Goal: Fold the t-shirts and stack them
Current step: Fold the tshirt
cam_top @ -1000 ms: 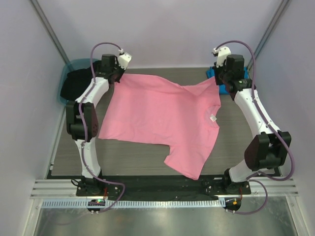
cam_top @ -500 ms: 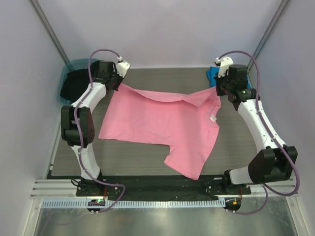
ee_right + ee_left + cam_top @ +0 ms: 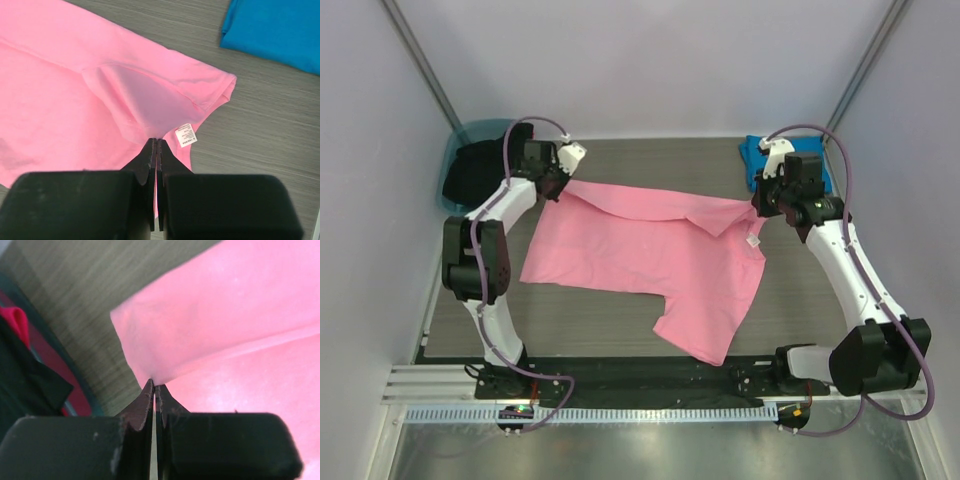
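The pink t-shirt (image 3: 650, 265) lies spread on the grey table, its far edge lifted and folded toward the near side. My left gripper (image 3: 560, 183) is shut on the shirt's far left corner, seen pinched in the left wrist view (image 3: 155, 385). My right gripper (image 3: 757, 206) is shut on the far right sleeve area (image 3: 157, 140), beside the white collar label (image 3: 185, 135). The blue t-shirt (image 3: 760, 158) lies folded at the far right corner; it also shows in the right wrist view (image 3: 275, 30).
A teal tub (image 3: 470, 140) holding dark cloth (image 3: 470, 175) stands at the far left corner; red cloth (image 3: 15, 322) shows in it in the left wrist view. Grey walls close in on both sides and at the back.
Both grippers have pulled the shirt's far edge toward the near side, folding it over the body. The blue shirt is now uncovered behind the right arm.
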### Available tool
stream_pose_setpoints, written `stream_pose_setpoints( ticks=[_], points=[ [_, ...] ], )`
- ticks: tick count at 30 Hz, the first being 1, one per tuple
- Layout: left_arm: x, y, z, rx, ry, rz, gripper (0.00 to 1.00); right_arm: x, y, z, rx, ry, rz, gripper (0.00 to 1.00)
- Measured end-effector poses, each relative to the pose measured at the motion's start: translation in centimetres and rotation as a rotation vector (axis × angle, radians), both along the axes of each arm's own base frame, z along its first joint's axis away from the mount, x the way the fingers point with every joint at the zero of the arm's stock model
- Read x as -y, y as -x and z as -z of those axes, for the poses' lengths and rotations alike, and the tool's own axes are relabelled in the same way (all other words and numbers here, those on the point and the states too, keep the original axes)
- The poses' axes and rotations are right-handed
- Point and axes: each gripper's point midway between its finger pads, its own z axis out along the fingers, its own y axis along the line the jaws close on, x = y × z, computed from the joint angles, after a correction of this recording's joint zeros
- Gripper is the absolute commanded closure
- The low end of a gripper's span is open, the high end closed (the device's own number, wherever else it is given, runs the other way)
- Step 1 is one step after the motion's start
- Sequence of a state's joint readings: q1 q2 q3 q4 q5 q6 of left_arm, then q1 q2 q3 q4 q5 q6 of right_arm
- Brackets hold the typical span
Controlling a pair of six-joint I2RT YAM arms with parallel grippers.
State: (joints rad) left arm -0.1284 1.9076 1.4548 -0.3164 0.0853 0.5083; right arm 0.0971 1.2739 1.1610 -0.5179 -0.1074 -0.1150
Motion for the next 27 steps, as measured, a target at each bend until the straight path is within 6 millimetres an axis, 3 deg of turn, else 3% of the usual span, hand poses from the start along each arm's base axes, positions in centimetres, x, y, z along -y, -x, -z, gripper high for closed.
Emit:
stream_pose_setpoints(
  ticks=[6, 15, 16, 18, 22, 27],
  points=[
    [-0.9, 1.4, 2.2, -0.051, -0.047, -0.006, 1.00, -0.6, 0.6, 0.1, -0.021, -0.034, -0.014, 0.99],
    [-1.9, 1.6, 2.4, -0.053, -0.093, -0.007, 0.99, -1.5, 1.5, -0.3, -0.037, -0.094, -0.028, 0.99],
    [-2.0, 1.6, 2.3, -0.051, -0.102, -0.007, 0.96, -1.6, 1.6, -0.3, -0.037, -0.099, -0.028, 0.99],
    [-2.4, 1.6, 2.2, -0.046, -0.122, -0.004, 0.76, -1.7, 1.7, -0.4, -0.036, -0.108, -0.033, 0.99],
    [-3.2, 1.8, 0.9, -0.027, -0.152, -0.022, 0.55, -2.1, 1.9, -0.6, -0.039, -0.128, -0.044, 0.99],
    [-3.3, 2.1, -4.1, 0.067, -0.125, -0.052, 0.49, -2.5, 2.1, -0.5, -0.049, -0.146, -0.054, 0.99]
  ],
)
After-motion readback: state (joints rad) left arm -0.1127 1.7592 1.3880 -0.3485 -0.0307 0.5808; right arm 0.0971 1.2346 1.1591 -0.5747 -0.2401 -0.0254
